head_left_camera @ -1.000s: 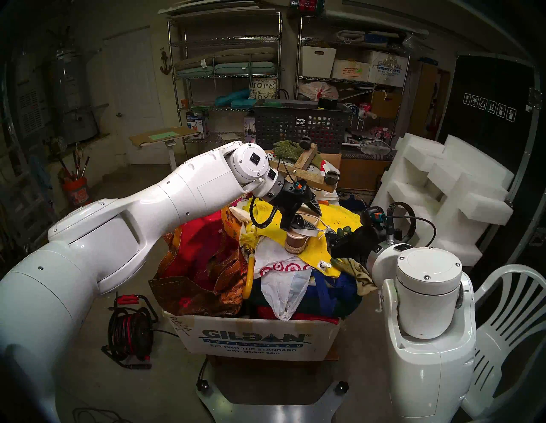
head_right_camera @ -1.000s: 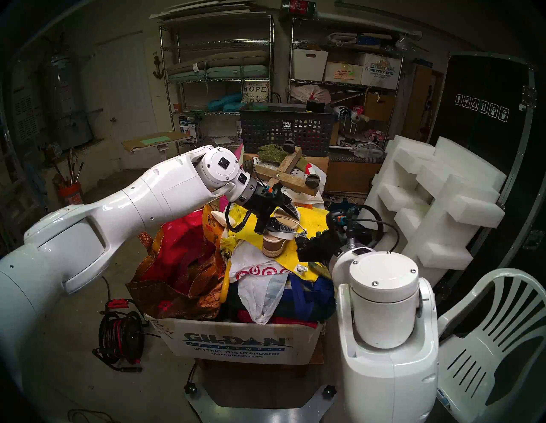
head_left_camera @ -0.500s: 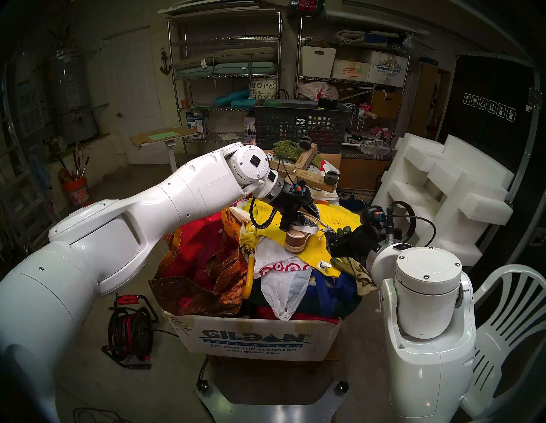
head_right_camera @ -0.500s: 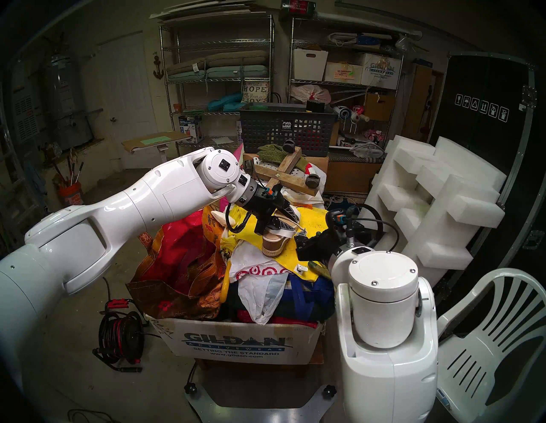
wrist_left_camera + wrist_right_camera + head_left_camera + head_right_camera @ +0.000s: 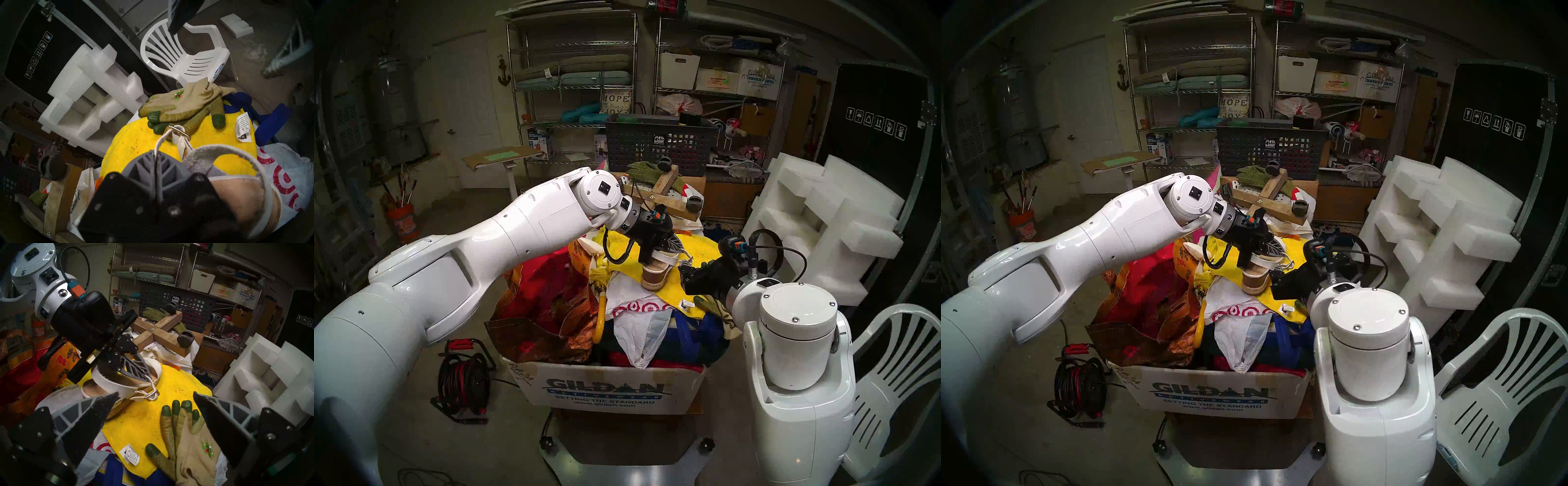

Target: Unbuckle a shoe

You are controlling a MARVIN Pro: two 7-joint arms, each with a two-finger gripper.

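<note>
**Left fingers pinch the ankle strap; the buckle is not yet open**

The sandal [image 5: 122, 387] lies on a yellow towel [image 5: 141, 421] on top of a heap of bags and cloth in a cardboard box [image 5: 605, 390]. Its brown heel points toward the robot and its toe points away.

The left gripper [image 5: 146, 377] reaches down over the sandal from the left. Its fingers [image 5: 144, 168] are almost closed, and the thin white ankle strap [image 5: 160, 141] comes out from between their tips, so they have hold of this strap. The strap runs from the tips to the metal buckle [image 5: 152, 394], which hangs just beside the sandal's side, above the towel.

The right gripper [image 5: 154, 400] is near the buckle but apart from it. Its fingers [image 5: 95, 409] are wide open and hold nothing. The buckle appears between the two open tips, a little further away, and a green and beige work glove [image 5: 186, 438] lies just under them.

I judge that the step in hand is to secure the strap with one hand. The next move probably calls for the right fingers to go forward and close on the buckle or the free strap end, then pull the strap back from the pin. The strap is thin and soft, so it may slip.
</note>
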